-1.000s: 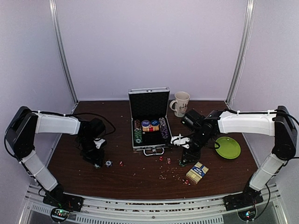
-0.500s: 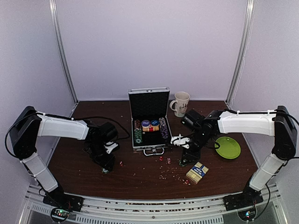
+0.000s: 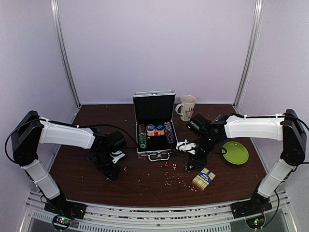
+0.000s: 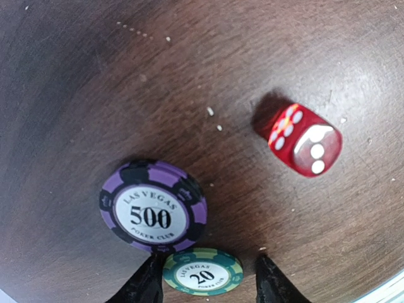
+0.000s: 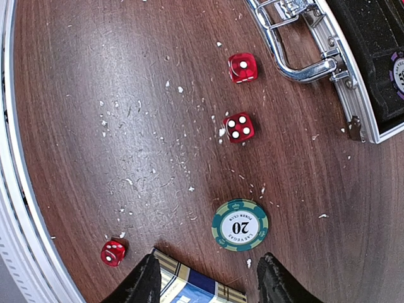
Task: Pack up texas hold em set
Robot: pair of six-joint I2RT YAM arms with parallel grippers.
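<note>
Chip print legible, dice pips countable, rest too small

Left wrist view: purple chip (image 4: 153, 206), white centre label reads "LAS VEGAS / 500 / POKER CLUB"; green chip (image 4: 202, 271) just below it reads "LAS VEGAS / 20 / POKER CLUB"; red die (image 4: 305, 140) shows three white pips on one face; right wrist view: second green chip (image 5: 240, 225) carries "20" with "LAS VEGAS" and "POKER CLUB", seen upside down; top view: printing on card box (image 3: 204, 179) and mug (image 3: 187, 107) not readable
</note>
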